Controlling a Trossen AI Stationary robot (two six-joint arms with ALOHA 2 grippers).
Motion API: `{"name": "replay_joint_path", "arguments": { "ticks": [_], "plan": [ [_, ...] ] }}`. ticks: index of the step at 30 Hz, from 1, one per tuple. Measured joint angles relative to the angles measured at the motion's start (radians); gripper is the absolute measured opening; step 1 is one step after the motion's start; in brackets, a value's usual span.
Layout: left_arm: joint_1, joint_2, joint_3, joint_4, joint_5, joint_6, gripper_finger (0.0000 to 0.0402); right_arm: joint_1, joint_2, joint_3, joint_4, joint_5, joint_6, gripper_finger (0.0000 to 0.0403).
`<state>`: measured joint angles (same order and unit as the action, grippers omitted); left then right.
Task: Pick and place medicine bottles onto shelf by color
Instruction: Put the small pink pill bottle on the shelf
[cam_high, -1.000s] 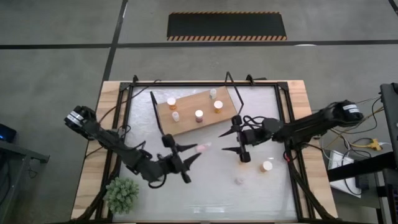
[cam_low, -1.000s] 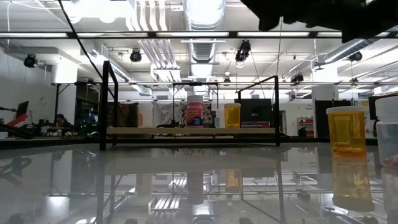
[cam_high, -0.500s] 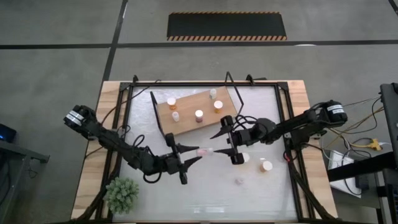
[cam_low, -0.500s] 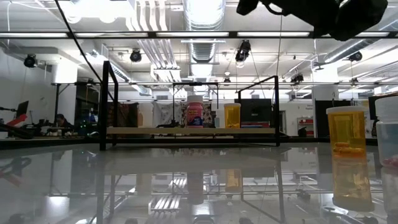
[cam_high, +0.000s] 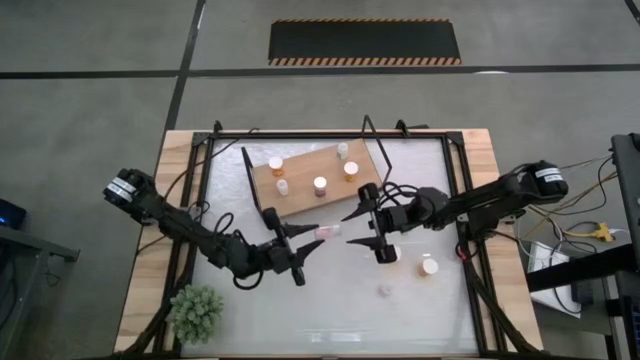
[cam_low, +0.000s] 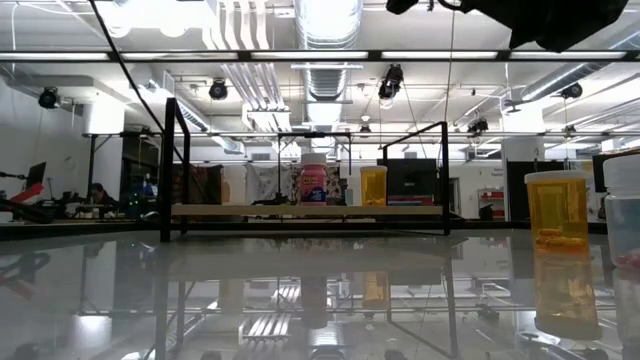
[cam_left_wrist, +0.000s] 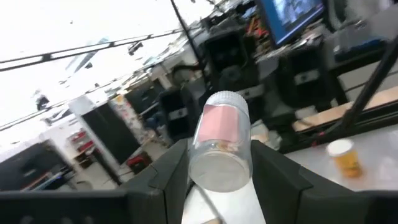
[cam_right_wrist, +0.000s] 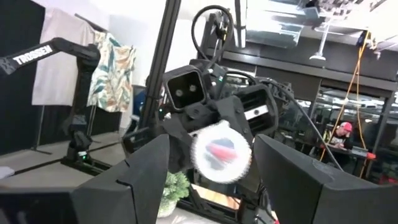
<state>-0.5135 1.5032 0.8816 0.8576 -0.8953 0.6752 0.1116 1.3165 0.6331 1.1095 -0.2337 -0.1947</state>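
Fingers of the left gripper are clamped on a pink-labelled medicine bottle w/ white cap, held off the table and lying sideways, cap end pointing right toward the other arm. Left wrist view shows the same bottle wedged between both dark fingers. Right gripper sits just right of it, spread wide apart, gripping nothing; the bottle's cap shows between its two fingers in the right wrist view (facing straight at that camera).

Shelf lies at the table's far centre, tilted in the high view, black wire end frames at both ends. On it: orange bottle at far left, small whitish one near it, purplish one mid-board, orange bottle to the right, pale one at the far edge.

Still on the tabletop, right half: orange bottle w/ white cap, and a small pale bottle nearer the front. Another orange one sits just beside the right gripper's near finger.

Green plant at the near-left corner.
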Motion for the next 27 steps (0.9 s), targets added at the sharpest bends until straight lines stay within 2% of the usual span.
{"name": "replay_joint_path", "arguments": {
  "ticks": [7, 18, 27],
  "plan": [
    [0.026, 0.000, -0.001, 0.000, 0.006, 0.013, 0.0134, 0.000, -0.006, 0.001, -0.034, 0.068, -0.015, 0.0223],
    [0.054, 0.000, -0.004, -0.002, 0.049, 0.016, 0.0134, 0.000, 0.055, 0.074, -0.086, 0.078, -0.044, 0.0220],
    [0.054, 0.000, -0.006, -0.035, 0.050, 0.019, 0.0137, -0.001, 0.054, 0.074, -0.091, 0.078, -0.039, 0.0169]
  ]
}}
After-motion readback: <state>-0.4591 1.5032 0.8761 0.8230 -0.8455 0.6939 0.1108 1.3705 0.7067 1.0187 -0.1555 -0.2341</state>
